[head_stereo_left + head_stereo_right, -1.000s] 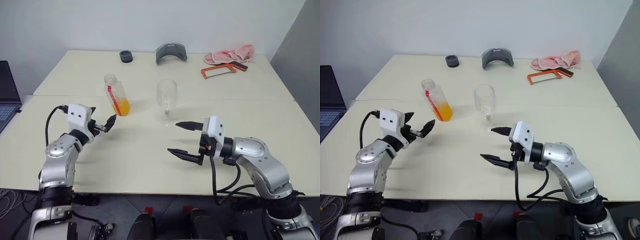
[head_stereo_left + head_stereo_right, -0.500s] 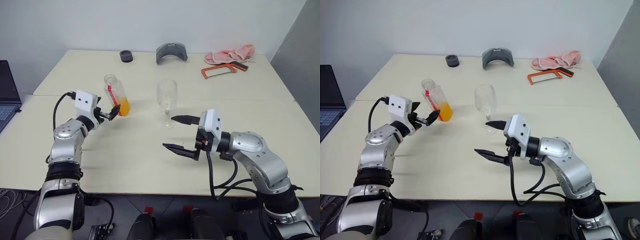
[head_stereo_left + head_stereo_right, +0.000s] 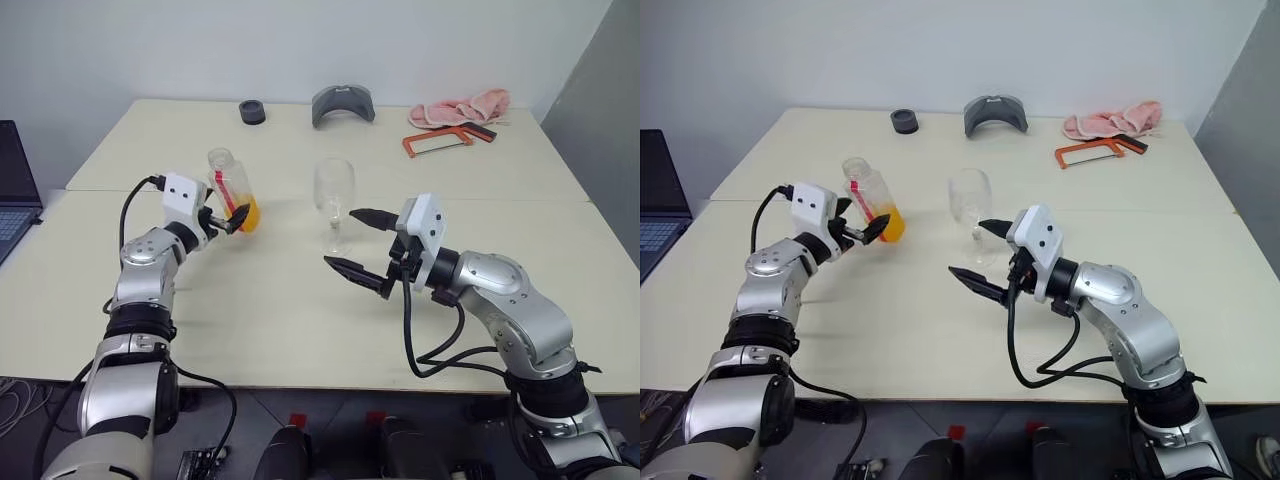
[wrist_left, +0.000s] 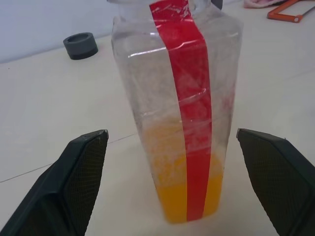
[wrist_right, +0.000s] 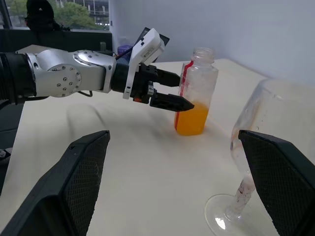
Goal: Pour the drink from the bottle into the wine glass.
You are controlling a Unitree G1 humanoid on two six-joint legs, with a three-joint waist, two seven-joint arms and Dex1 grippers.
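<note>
The small clear plastic bottle [image 3: 233, 190] with a red label stripe stands uncapped and upright on the cream table [image 3: 250, 320], a shallow layer of orange-yellow drink [image 4: 184, 196] at its base — the left gripper [image 3: 232, 216] sits level at it, fingers spread to either side with clearance on both. The clear stemmed wine glass [image 3: 334, 203] stands near the bottle, well inside the table edges. The right gripper [image 3: 356, 245] hangs just beside the stem, fingers spread wide and empty — bare tabletop lies open toward the near edge.

Uncapped bottle [image 3: 232, 188] holding orange drink [image 3: 246, 214] stands upright near empty wine glass [image 3: 334, 205].
</note>
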